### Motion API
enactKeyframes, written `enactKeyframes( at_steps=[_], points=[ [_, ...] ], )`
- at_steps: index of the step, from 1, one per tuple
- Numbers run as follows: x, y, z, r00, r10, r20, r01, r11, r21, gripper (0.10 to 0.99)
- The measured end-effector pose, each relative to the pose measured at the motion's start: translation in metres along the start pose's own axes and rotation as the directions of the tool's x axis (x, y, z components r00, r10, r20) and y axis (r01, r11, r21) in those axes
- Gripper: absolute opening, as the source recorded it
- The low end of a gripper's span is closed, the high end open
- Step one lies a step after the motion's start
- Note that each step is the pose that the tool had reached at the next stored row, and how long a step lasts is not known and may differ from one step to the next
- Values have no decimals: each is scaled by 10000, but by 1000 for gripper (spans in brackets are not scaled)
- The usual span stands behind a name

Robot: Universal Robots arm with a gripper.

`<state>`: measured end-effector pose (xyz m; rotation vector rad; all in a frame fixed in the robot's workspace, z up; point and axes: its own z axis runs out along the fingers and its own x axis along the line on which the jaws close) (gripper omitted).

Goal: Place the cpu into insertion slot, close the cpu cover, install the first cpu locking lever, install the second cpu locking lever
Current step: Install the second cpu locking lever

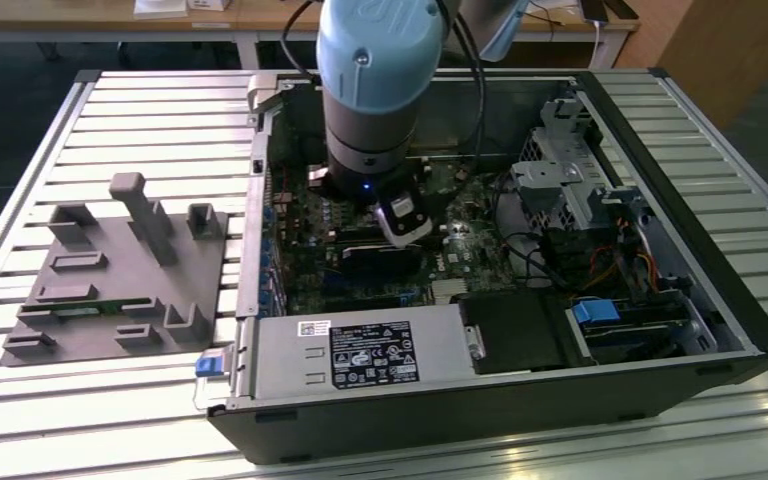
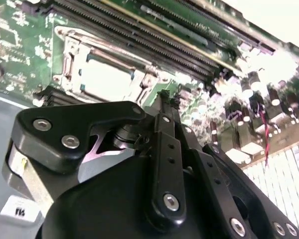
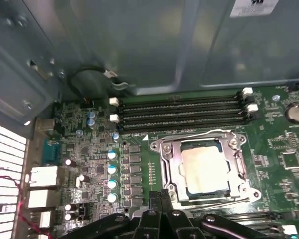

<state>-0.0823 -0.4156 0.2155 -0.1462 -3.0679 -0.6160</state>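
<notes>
The arm (image 1: 371, 90) reaches down into an open computer case (image 1: 491, 300) that lies on a slatted metal worktop (image 1: 117, 110). Its gripper (image 3: 161, 195) hangs just above the green circuit board (image 3: 274, 149), close to the insertion slot (image 3: 205, 167) but not touching it. In the first wrist view the two fingertips (image 3: 156, 197) are pressed together with no gap between them, and nothing is held in them.

The cpu (image 3: 205, 169) already sits flat inside the insertion slot, its pale silvery top visible in both wrist views. The cpu cover (image 3: 167, 164) lies down around the cpu as a thin metal frame, and the chip shows through its square window. I cannot tell if the locking levers are hooked or free.

Beside the slot, four long black memory slots (image 3: 182, 112) run parallel to each other, and on the other side stands a row of small blue-topped capacitors (image 3: 111, 169).

In the exterior view, a grey plastic holder (image 1: 124, 275) with several upright posts rests on the worktop on the exterior view's left, well apart from the case.
</notes>
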Motion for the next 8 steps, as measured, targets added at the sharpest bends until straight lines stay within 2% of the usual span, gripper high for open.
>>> enactKeyframes(
  at_steps=[4,8],
  points=[
    [2,23,-55,10000,0,-1,0,10000,-10,106],
    [1,24,-56,10000,-1,-1,1,10000,-27,106]
  ],
)
